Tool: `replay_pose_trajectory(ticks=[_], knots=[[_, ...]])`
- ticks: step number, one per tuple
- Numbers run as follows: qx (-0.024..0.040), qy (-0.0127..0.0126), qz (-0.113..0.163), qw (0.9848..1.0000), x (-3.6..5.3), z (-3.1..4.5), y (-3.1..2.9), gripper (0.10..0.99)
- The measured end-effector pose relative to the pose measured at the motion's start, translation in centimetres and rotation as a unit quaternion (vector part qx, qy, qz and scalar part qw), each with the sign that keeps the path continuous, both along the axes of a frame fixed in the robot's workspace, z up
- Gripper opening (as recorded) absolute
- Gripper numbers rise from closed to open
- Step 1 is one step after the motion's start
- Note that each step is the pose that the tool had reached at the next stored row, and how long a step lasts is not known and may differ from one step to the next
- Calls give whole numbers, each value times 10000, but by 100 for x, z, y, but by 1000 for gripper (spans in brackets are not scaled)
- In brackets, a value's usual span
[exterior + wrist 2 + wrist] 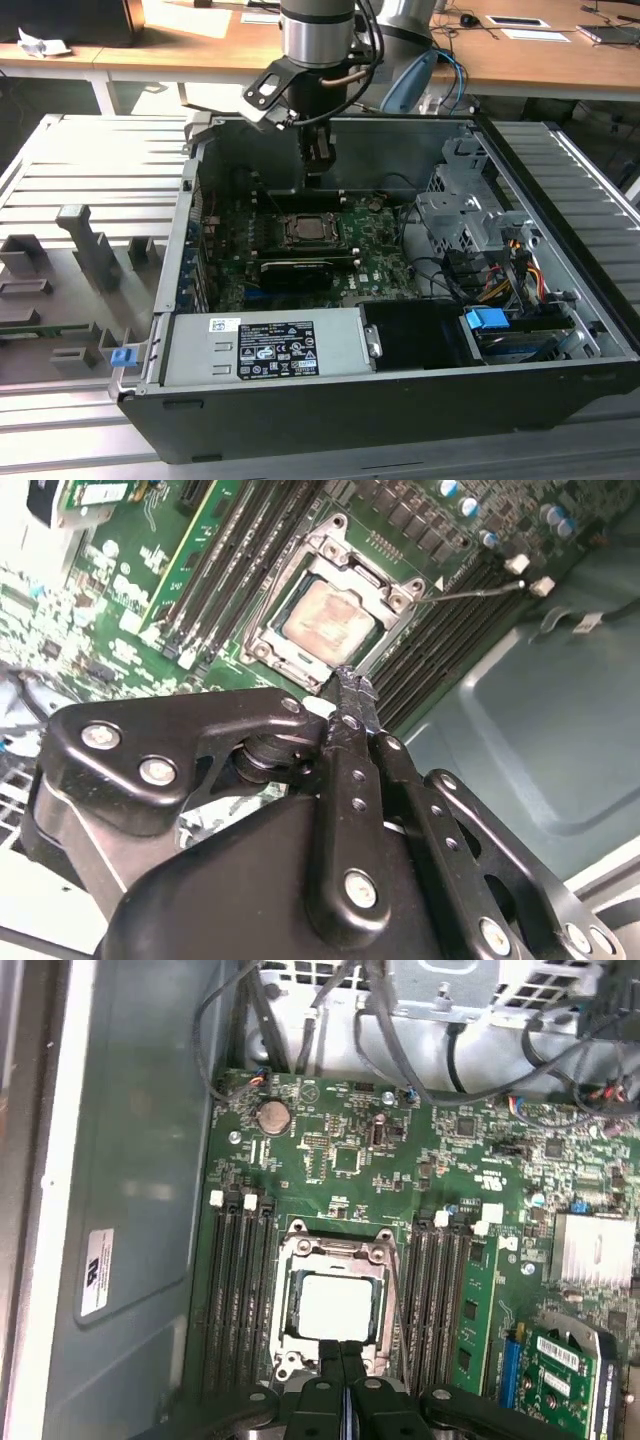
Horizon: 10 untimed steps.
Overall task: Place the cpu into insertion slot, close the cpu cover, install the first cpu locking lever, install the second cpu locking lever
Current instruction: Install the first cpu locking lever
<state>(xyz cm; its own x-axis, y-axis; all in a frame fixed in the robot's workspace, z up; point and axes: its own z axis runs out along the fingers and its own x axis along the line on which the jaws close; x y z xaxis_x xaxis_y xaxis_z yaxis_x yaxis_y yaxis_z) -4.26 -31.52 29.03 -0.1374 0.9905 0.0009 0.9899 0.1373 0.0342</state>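
Observation:
The cpu (pixel 335 1305) lies face up in the insertion slot (pixel 313 230) on the green motherboard, its silvery-tan face (pixel 328 618) showing in both wrist views. The cpu cover (pixel 291 1260) lies flat around it as a metal frame. A thin locking lever (pixel 470 590) sticks out sideways from one corner of the socket. My gripper (pixel 318 165) hangs inside the case just above the socket's far edge. Its black fingers (pixel 340 1352) are pressed together with nothing between them, tips (pixel 352 685) close to the frame's rim.
The open computer case holds a grey power supply box (pixel 265 345) at the front, black memory slots (pixel 295 272) before the socket, and a drive cage (pixel 460 215) with cables at the exterior view's right. Memory slots (pixel 235 1290) flank the socket. Grey fixtures (pixel 90 245) stand outside the case.

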Motion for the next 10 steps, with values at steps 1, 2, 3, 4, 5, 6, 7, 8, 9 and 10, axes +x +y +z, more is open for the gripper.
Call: replay_pose_trajectory(ticks=[1, 2, 3, 4, 5, 6, 7, 8, 9, 10], knots=[[-1, 0, 166, 9999, 0, -2, 0, 106], [-6, 1, 284, 9996, 0, -3, 0, 106], [-11, 1, 378, 9993, 0, -5, 0, 106], [-16, 1, 420, 9991, 1, -7, 0, 106], [-16, 1, 432, 9991, 0, -7, 0, 106], [-17, 1, 443, 9990, 0, -8, 0, 106], [-17, 0, 458, 9990, 0, -9, 0, 106], [-17, 0, 469, 9989, 0, -9, 0, 106], [-17, 0, 488, 9988, 0, -9, 0, 106], [-17, 1, 511, 9987, 0, -9, 0, 106]])
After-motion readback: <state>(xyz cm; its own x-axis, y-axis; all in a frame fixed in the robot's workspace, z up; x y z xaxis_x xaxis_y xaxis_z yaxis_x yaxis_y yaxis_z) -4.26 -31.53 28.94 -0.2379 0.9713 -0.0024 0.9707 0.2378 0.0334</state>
